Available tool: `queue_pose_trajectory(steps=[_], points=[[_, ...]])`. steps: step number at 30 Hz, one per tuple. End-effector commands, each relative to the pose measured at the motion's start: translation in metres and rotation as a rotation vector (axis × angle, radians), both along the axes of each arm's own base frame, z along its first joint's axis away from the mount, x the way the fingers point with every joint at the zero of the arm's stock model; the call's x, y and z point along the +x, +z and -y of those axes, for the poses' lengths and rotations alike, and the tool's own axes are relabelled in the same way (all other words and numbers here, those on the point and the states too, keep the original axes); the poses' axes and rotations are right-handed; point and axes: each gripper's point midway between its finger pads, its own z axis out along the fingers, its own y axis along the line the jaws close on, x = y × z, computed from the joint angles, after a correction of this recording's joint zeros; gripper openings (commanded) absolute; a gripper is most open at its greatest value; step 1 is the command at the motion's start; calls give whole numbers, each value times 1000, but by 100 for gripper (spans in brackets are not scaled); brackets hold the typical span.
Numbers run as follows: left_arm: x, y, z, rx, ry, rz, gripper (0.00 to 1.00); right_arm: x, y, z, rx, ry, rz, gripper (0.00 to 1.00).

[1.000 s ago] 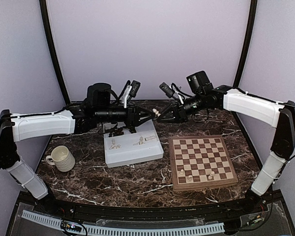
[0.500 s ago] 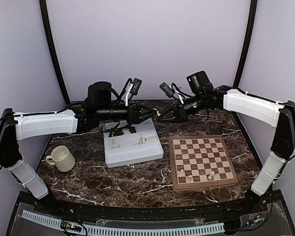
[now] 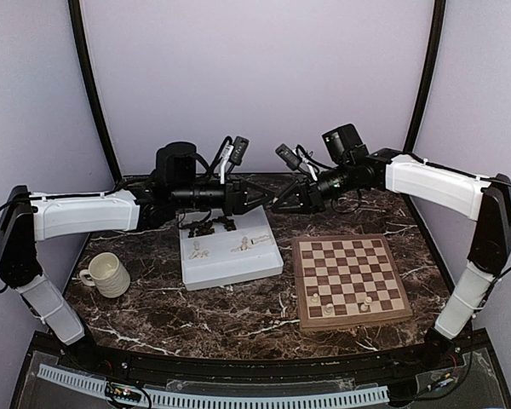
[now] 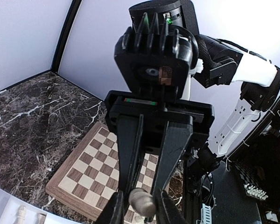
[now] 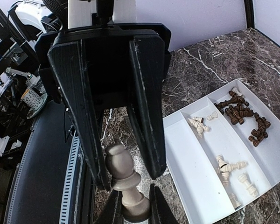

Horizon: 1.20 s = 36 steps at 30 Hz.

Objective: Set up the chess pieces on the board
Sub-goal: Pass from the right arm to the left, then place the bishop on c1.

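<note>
**Pawn between two claws, above the tray**

You are in the middle of a hand-over in the air. The right claw is shut on the head of a cream pawn. The pawn stands out in front of its tips, with the foot pointing away from this claw.

The left claw faces it tip to tip, and its fingers stand on both sides of the pawn's foot. This claw is narrow but not closed on the foot. In the right wrist view one finger seems to touch the foot, while a small gap shows beside the other. So I judge that only the right claw carries the pawn at this moment.

Why is it held so? The right claw takes the head and leaves the foot free, so the other claw has a place to grip.

Below both claws lies the tray, where spare pieces wait in the compartments. The board lies lower than the right claw and nearer to its base, well apart from it. Three placed pieces are on its near rows.

Do not open the right claw before the left one is firm on the foot. A loose foot can slip, and the pawn would fall toward the tray.
</note>
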Motion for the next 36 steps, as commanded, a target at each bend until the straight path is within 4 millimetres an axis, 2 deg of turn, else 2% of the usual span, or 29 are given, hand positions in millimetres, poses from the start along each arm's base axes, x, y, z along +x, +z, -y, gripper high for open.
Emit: queue_pose_trajectory(steps=[1,5,9,10,14,15,18,20,23,27,30,33,36], points=[[-3,22,6,-55,-35,28,25,3,-3,-1,7,1,-5,7],[-2,21,6,-54,-34,25,20,3,-4,-1,4,0,-6,7],[-3,21,6,-49,-32,29,11,4,-5,-1,0,-4,-4,7],[-2,20,6,-45,-29,27,10,4,-5,0,-3,-6,-1,9],[-2,18,4,-18,-22,33,7,7,4,14,-15,-21,38,30],[-2,20,3,-12,-20,44,7,9,9,22,-12,-35,51,37],[-5,19,0,24,-18,60,6,19,25,57,13,-96,81,46],[-9,17,-1,54,-18,78,6,29,33,91,19,-168,91,48],[-19,11,6,109,-34,94,7,39,32,135,6,-283,99,48],[-38,8,24,163,-79,138,7,48,21,193,2,-453,95,49],[-55,-1,44,206,-126,166,7,54,4,234,-12,-602,81,49],[-69,-9,61,253,-156,186,7,56,-14,260,-33,-728,93,49],[-89,-26,82,301,-202,207,7,50,-28,269,-56,-788,140,49]])
